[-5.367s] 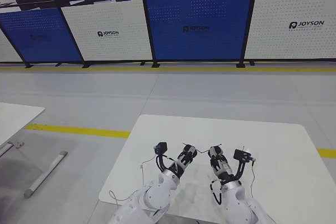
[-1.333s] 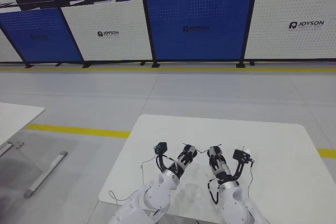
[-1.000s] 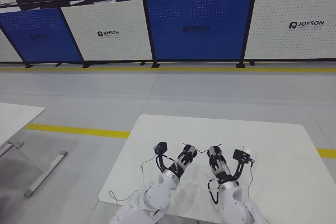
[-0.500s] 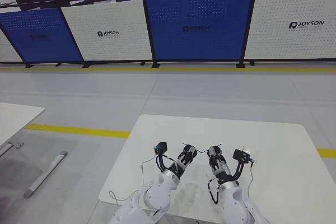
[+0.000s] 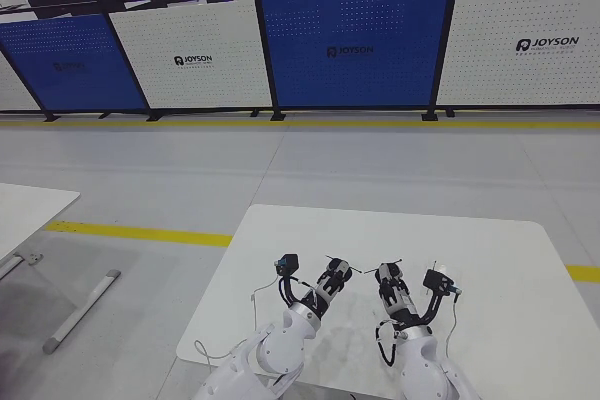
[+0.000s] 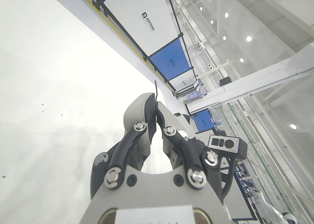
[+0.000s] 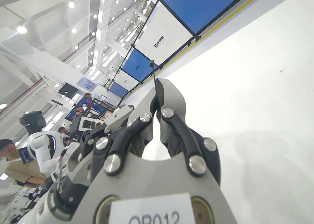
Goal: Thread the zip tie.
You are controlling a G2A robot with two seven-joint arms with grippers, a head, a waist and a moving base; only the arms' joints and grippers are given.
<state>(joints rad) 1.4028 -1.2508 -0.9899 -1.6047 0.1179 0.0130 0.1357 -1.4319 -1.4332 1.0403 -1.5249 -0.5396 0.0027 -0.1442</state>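
Observation:
The zip ties are two thin black strips held above the white table. In the left wrist view, my left gripper is shut on one, and a short pointed tail of the zip tie sticks out past the fingertips. My right gripper is shut on the other one, with the square head of the zip tie standing just beyond its tips. From above, the left gripper and right gripper sit side by side over the table's middle, a small gap between them.
The table top stretches bare ahead and to the right of both grippers. Another white table stands off to the left across the floor. Blue and white fence panels line the back, behind a yellow floor line.
The right arm has shifted slightly to the right, widening the gap between the grippers a little. The left arm has stayed put.

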